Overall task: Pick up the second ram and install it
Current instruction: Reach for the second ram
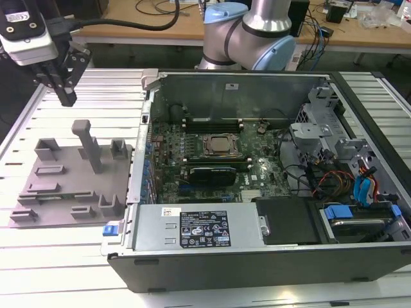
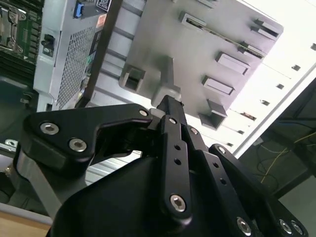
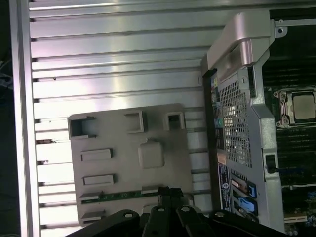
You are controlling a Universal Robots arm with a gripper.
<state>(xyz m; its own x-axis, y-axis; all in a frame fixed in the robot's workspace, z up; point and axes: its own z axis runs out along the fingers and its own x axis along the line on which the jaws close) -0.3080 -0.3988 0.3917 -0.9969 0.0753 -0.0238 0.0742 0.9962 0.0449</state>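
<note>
My gripper (image 1: pixel 67 97) hangs above the far left end of the slatted table, over the far edge of the grey plastic tray (image 1: pixel 64 186). Its fingers are shut with nothing between them. In the first wrist view the second ram (image 3: pixel 123 195), a thin green stick, lies along one edge of the tray (image 3: pixel 123 163), just ahead of the gripper (image 3: pixel 169 190). The second wrist view looks past the closed gripper (image 2: pixel 168 101) at the tray (image 2: pixel 197 54) with its upright holders. The open computer case (image 1: pixel 257 83) stands at the exterior view's right of the tray.
Inside the case lie the motherboard with its CPU socket (image 1: pixel 221 144), memory slots (image 1: pixel 218 120) behind it and a black expansion card (image 1: pixel 209 173) in front. A tall post (image 1: pixel 87 144) rises from the tray. The arm's base (image 1: pixel 247 32) stands behind the case.
</note>
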